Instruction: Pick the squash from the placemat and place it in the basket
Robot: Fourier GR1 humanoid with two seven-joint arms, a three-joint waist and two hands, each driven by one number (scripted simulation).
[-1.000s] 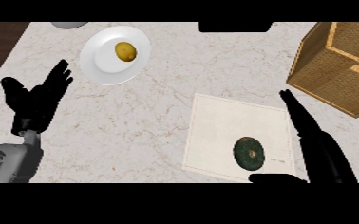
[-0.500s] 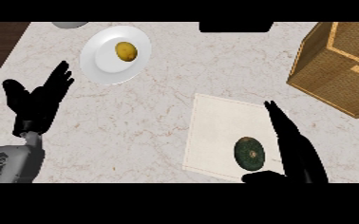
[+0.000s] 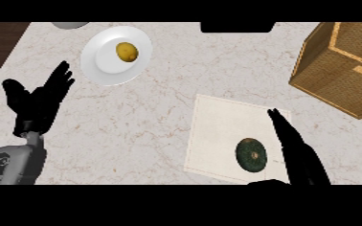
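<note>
The squash (image 3: 251, 154), dark green and round, lies on the lower right part of a pale placemat (image 3: 222, 129). My right hand (image 3: 297, 151) is just right of it, fingers straight and pointing up the view, thumb low near the picture's lower band; the hand is open and close beside the squash, contact not clear. The wicker basket (image 3: 332, 67) stands at the right edge, up and right of the placemat. My left hand (image 3: 39, 100) rests open at the left edge, fingers up.
A white plate (image 3: 106, 64) at upper left holds a yellow potato-like item (image 3: 127, 51). A grey object (image 3: 69, 25) sits at the top left edge, a black object (image 3: 237, 27) at the top centre. Dark wood shows beyond the counter's left corner.
My right hand has slid leftward over the placemat, closing in on the squash. The squash and the left hand have stayed put.
</note>
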